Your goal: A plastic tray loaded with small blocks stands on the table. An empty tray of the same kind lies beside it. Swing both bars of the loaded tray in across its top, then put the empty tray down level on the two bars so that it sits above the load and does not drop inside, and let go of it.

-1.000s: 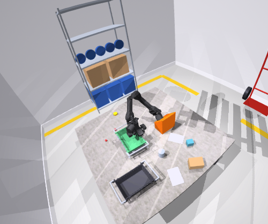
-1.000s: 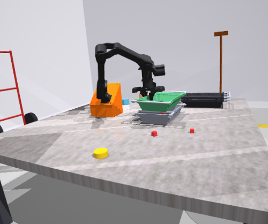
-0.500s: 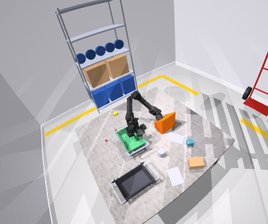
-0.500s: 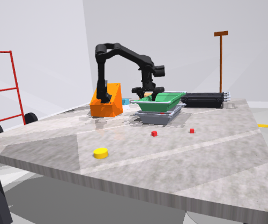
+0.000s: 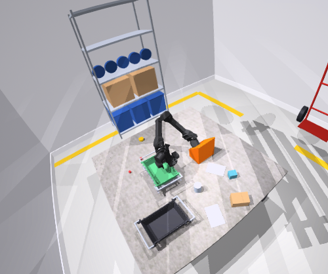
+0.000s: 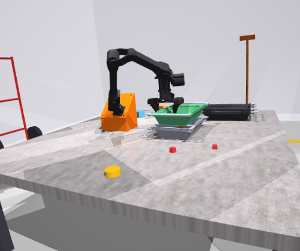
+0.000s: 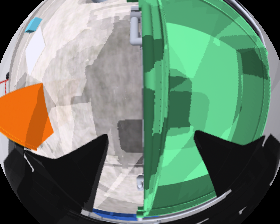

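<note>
The green tray [image 5: 163,177] [image 6: 178,120] [image 7: 216,65] sits above the grey tray [image 6: 172,133] and looks about level. It appears to rest on the grey tray's bars, but the contact is mostly hidden under it. A red block [image 6: 182,127] shows in the gap between the trays; the rest of the load is hidden. My gripper [image 6: 165,111] [image 7: 153,137] is open, its fingers wide apart at the green tray's long wall on the robot's side. One finger is inside the tray, the other outside. In the wrist view both fingertips stand apart from the wall.
A black tray [image 5: 168,221] [image 6: 229,114] stands beyond the stack. The orange wedge [image 5: 203,151] [image 6: 119,121] [image 7: 21,115] is at the arm's base. A grey cup [image 5: 197,187], a cyan block [image 5: 232,174], a cardboard box [image 5: 240,199] and a yellow disc [image 5: 141,139] [image 6: 113,172] are around.
</note>
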`<control>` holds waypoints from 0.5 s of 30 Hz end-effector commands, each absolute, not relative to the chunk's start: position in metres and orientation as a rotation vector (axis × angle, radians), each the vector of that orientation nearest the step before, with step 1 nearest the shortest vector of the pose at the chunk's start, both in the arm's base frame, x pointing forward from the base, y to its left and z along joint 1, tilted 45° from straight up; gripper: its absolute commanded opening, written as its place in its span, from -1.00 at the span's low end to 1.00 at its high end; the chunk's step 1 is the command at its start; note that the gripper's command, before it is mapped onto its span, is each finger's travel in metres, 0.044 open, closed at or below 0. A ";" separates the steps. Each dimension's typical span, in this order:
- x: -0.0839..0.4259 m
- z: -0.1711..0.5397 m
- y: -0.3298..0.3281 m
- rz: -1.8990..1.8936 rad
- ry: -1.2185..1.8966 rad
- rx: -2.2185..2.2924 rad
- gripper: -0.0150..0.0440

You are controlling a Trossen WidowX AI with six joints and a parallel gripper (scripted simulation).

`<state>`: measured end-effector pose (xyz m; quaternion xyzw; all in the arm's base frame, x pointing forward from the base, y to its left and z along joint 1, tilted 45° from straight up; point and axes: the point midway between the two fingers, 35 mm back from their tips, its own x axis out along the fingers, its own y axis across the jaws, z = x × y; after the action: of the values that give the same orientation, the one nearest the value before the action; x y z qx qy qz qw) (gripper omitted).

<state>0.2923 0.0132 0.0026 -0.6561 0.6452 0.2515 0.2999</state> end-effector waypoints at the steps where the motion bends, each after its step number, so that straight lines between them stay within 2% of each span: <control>1: 0.292 0.003 0.014 0.668 1.713 -1.742 1.00; 15: 0.294 0.055 0.068 0.678 1.710 -1.737 1.00</control>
<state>0.2952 0.0569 0.0434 -0.6572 0.6436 0.2554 0.2977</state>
